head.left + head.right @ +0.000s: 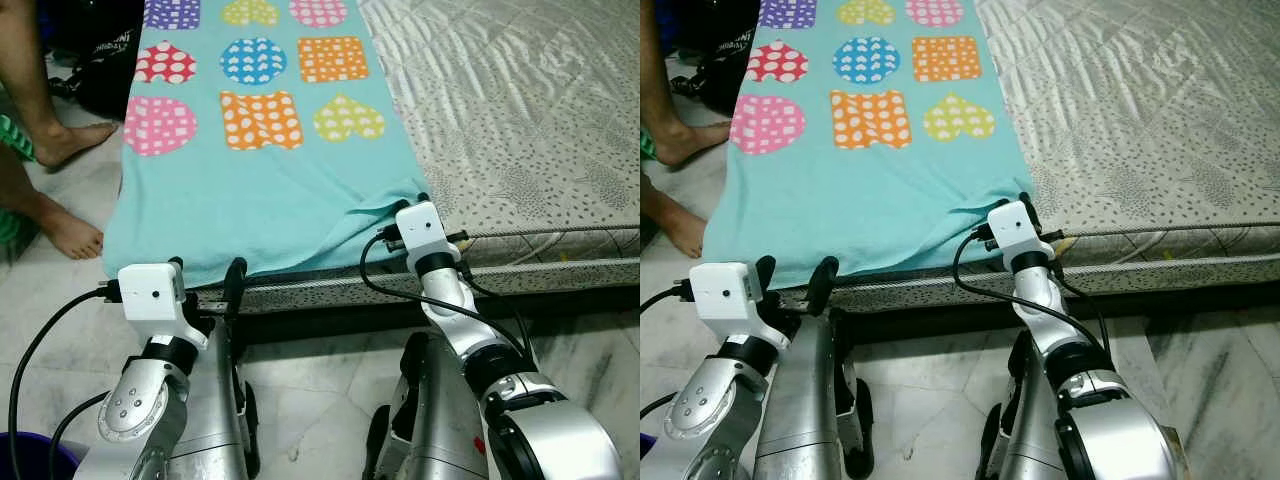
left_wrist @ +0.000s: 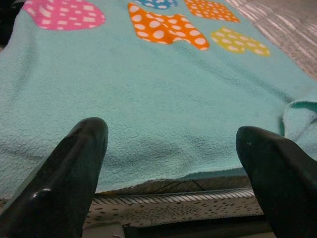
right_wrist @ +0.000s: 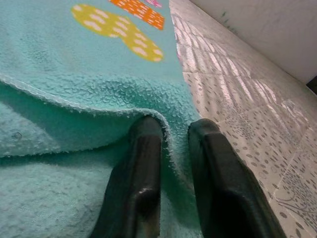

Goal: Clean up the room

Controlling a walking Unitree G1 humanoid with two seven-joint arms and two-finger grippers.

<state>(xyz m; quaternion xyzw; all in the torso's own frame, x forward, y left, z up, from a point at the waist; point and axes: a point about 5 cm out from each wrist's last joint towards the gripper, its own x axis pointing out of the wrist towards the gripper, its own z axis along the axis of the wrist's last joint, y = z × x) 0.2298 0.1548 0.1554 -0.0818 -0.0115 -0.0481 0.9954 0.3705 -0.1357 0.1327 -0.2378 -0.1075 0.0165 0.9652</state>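
Observation:
A turquoise towel [image 1: 260, 190] printed with dotted hearts and squares lies spread on the bed [image 1: 520, 120], its near edge hanging a little over the bed's front. My right gripper [image 3: 174, 126] is at the towel's near right corner, shut on a raised fold of the cloth [image 3: 148, 106]. That corner is bunched up by the right wrist [image 1: 420, 228]. My left gripper [image 2: 171, 136] stands open in front of the towel's near left edge. Its two black fingers [image 1: 235, 275] point at the hem and are apart from it.
A person's bare feet [image 1: 70, 140] stand on the marble floor left of the bed, next to a black bag [image 1: 110, 60]. A purple bucket rim [image 1: 30, 460] shows at the bottom left. The patterned mattress stretches away to the right.

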